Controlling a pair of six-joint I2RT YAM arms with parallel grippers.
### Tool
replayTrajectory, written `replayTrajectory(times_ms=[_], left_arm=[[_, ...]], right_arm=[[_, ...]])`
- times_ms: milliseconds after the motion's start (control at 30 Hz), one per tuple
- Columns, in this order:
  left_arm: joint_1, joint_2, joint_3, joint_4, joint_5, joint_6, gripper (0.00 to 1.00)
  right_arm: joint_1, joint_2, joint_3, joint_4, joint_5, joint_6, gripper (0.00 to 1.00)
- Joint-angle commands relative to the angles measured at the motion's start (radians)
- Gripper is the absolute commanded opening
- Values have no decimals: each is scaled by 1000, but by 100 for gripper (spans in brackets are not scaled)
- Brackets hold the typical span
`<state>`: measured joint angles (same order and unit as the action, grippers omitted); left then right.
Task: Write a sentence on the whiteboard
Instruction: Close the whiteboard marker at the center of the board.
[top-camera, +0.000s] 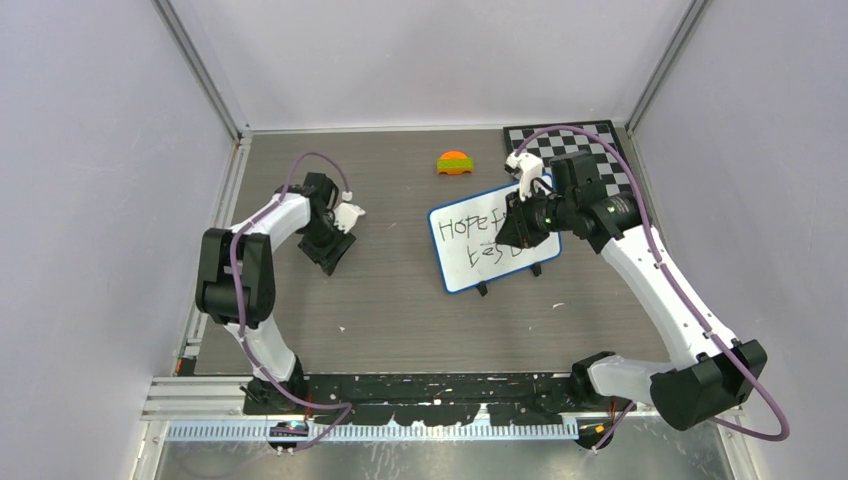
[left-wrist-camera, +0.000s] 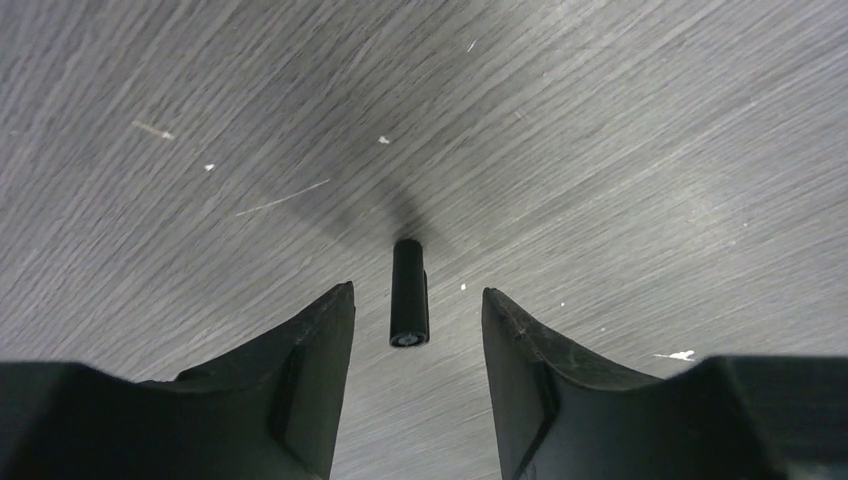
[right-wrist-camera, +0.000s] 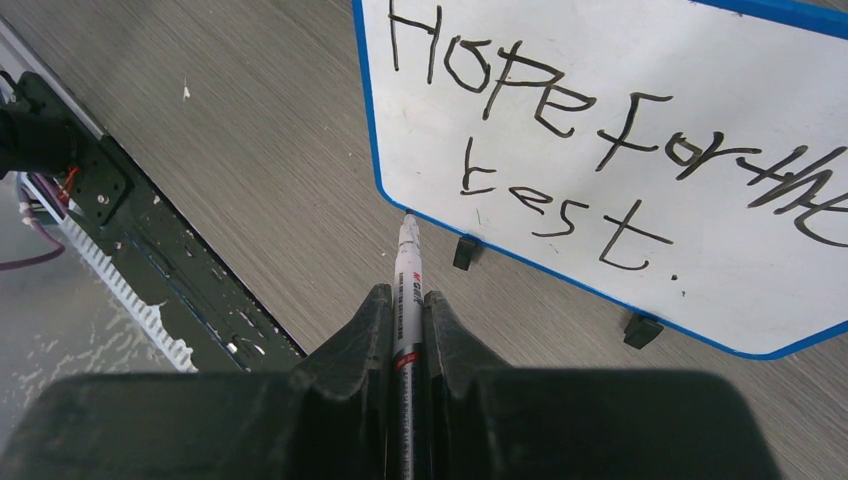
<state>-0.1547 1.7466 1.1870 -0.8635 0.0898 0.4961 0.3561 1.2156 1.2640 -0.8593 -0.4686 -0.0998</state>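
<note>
Blue-rimmed whiteboard (right-wrist-camera: 650, 50): "Hope for the best."; right hand (right-wrist-camera: 405, 295) pinches marker (right-wrist-camera: 408, 250); left hand (left-wrist-camera: 417, 290) spread.

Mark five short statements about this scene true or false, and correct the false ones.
1. The right gripper is shut on a marker. True.
2. The whiteboard is blank. False: it reads "Hope for the best."
3. The left gripper is clamped on the black cap. False: its jaws stand apart, and the cap stands upright on the table between them, touched by neither.
4. An orange toy lies beyond the whiteboard, toward the far edge. True.
5. The checkered board lies at the near left corner. False: it is at the far right corner.
</note>
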Motion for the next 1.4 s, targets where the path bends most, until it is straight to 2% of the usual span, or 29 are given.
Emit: replayTrajectory(times_ms=[0,100,233,300,400,567,767,833,933,1100,1167,1300,1367], left_arm=[[6,24,24,37,-4,-24,50],[6,40,37,41,-18,-27,41],[6,48,68,16,-17,-40,21],[6,32,89,-15,2,-47,10],[6,-26,130,-75,69,-71,1],[7,-218,175,-141,332,-135,0],[9,-397,259,-94,684,-326,0],[9,-442,268,-15,804,-444,0],[8,-516,208,234,967,-707,0],[5,-588,23,862,1122,-1244,0],[-2,-590,1,964,1141,-1334,0],[-44,-612,-42,1074,1143,-1431,0],[-52,-623,-87,1215,1139,-1538,0]], right_arm=[[4,-34,35,4,7,-5,0],[4,-34,30,6,6,-4,0],[4,-34,40,9,7,-5,0],[4,-33,54,11,-2,-4,0],[4,-20,96,2,-28,3,0],[4,3,167,31,-139,57,0],[5,40,231,187,-286,249,0],[5,73,262,244,-348,322,0],[9,100,273,359,-430,454,0],[29,111,176,696,-571,781,0],[42,109,157,753,-579,824,0],[59,97,144,764,-588,850,0],[65,95,137,785,-596,876,0]])
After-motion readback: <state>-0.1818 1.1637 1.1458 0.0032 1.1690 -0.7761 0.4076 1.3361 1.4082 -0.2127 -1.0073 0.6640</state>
